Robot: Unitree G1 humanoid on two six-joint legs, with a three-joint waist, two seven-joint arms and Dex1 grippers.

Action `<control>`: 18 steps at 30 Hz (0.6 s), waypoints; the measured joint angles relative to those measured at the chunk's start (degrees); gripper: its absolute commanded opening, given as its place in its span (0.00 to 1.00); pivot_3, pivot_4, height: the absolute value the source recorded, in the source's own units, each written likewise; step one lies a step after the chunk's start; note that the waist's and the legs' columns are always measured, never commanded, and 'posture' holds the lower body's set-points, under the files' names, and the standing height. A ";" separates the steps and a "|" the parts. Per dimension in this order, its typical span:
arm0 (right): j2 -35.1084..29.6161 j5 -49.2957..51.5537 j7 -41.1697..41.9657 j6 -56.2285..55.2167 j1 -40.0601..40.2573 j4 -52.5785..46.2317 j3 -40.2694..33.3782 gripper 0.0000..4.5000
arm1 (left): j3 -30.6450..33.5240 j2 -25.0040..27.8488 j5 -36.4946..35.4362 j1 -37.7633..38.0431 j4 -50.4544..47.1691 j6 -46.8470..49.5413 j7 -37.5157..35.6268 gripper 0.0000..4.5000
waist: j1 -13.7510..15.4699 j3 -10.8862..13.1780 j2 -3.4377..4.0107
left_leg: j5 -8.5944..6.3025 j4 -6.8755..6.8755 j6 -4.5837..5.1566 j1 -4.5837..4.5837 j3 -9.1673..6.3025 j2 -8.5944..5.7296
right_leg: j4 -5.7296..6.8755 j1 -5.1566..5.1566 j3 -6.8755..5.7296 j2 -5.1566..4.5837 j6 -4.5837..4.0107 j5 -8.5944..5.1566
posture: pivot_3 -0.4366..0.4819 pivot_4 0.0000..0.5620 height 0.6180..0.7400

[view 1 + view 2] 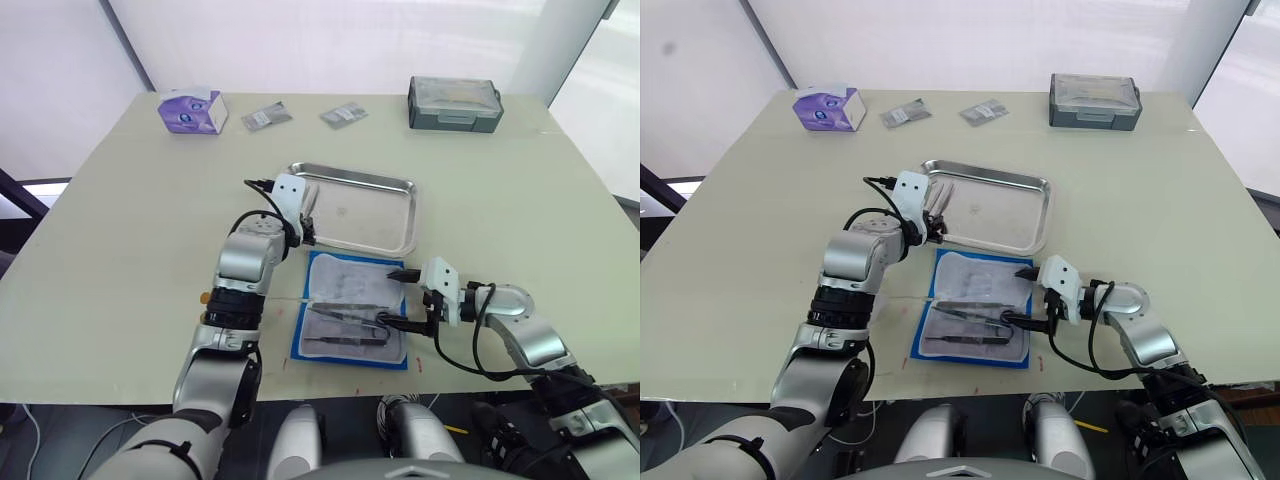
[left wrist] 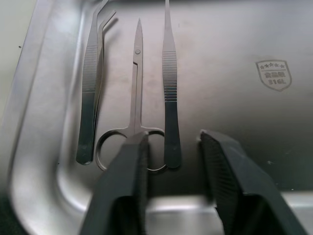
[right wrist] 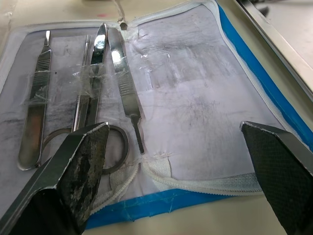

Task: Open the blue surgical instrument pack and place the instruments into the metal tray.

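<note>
The blue surgical instrument pack (image 1: 352, 310) lies unfolded on the worktop (image 1: 120, 220), just at 6 o'clock of the metal tray (image 1: 375, 215). Several instruments (image 3: 83, 93) lie on its pale lining; three more (image 2: 134, 93) lie in the tray. The left hand (image 2: 171, 161) hangs open above those; the right hand (image 3: 173, 147) gapes wide over the pack.

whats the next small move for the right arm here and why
Probably none yet: while the left arm moves, the right gripper stays still by the open blue pack. Its jaws are wide open just above the lining, holding nothing, and several tools remain there. The left gripper, also open and empty, hovers over the metal tray, where three tools already lie.
</note>
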 measured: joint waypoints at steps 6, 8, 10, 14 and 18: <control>0.00 0.00 -0.02 0.00 -0.01 0.01 0.00 1.00 | -0.03 0.14 -0.03 0.00 -0.26 0.76 -0.13 0.60 | 0.00 0.00 0.00 | 0.00 0.00 0.00 0.00 0.00 0.00 | 0.00 0.00 0.00 0.00 0.00 0.00 | 0.48 0.27 0.93; 0.00 0.00 -0.02 0.00 -0.02 0.01 0.00 1.00 | -0.02 0.35 -0.13 0.00 -1.31 1.25 -0.46 0.60 | 0.00 0.00 0.00 | 0.00 0.00 -0.01 0.00 -0.01 0.00 | 0.00 0.00 0.00 0.00 0.00 0.00 | 0.48 0.27 0.93; 0.00 0.00 -0.02 0.00 -0.02 0.03 0.00 1.00 | 0.00 0.71 -0.45 -0.17 -3.30 1.67 -1.10 0.60 | 0.01 0.00 0.00 | 0.00 0.00 -0.01 0.00 0.00 0.00 | 0.00 0.00 0.00 0.00 0.00 0.00 | 0.48 0.27 0.93; 0.03 0.00 -0.01 -0.02 -0.02 0.03 0.02 1.00 | -0.08 1.79 -1.59 -0.34 -7.43 1.51 -3.36 0.60 | -0.02 0.00 0.00 | 0.00 -0.02 -0.02 0.03 0.00 0.00 | 0.00 0.00 0.05 0.00 0.00 0.00 | 0.48 0.27 0.93; 0.21 -0.01 -0.20 -0.07 -0.03 0.05 0.30 1.00 | -0.99 7.05 -4.00 2.07 -10.37 -5.96 -12.01 0.60 | -0.13 0.00 0.01 | 0.01 -0.22 -0.03 0.27 0.04 0.00 | 0.00 0.02 0.29 0.00 0.00 0.00 | 0.48 0.27 0.93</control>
